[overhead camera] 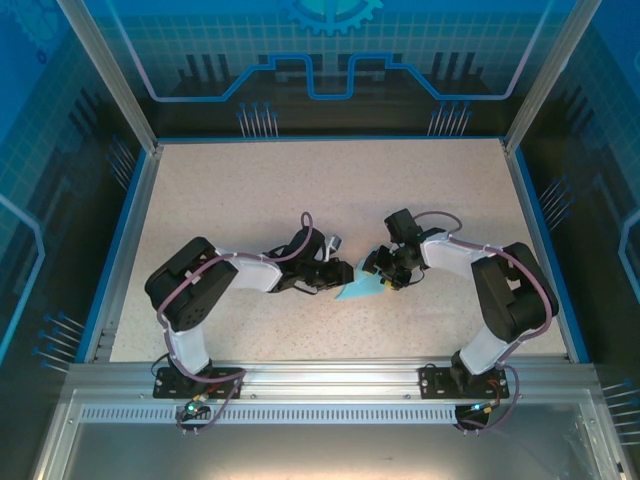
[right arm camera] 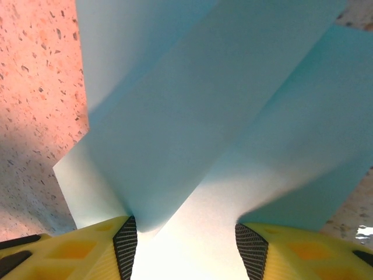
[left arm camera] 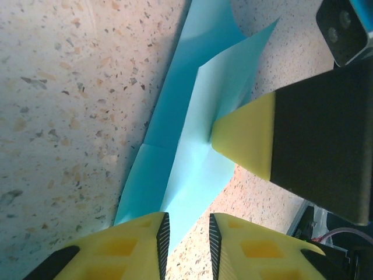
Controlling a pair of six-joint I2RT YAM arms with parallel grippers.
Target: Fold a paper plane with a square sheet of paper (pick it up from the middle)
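1. a partly folded light-blue sheet of paper lies flat on the speckled table, caught between two robot grippers that meet over it.
2. the left gripper sits at the sheet's near-left corner, its jaws parted by a narrow gap. that corner runs into the gap, but bare table shows beside it, so nothing looks pinched.
3. from those jaws the sheet's long axis runs straight away, with a flap doubled over along its right side and a crease crossing its middle.
4. the right gripper stands over the sheet's right side, jaws spread wide, with paper spanning the whole gap beneath them. one yellow fingertip presses on the crease, pinning it down rather than grasping it.
5. both grippers touch the sheet, so neither is clearly nearer. the left one looks better lined up to take the corner along the sheet's length.
6. in the way: the right fingertip on the sheet's middle, which any fold across that spot would have to clear.
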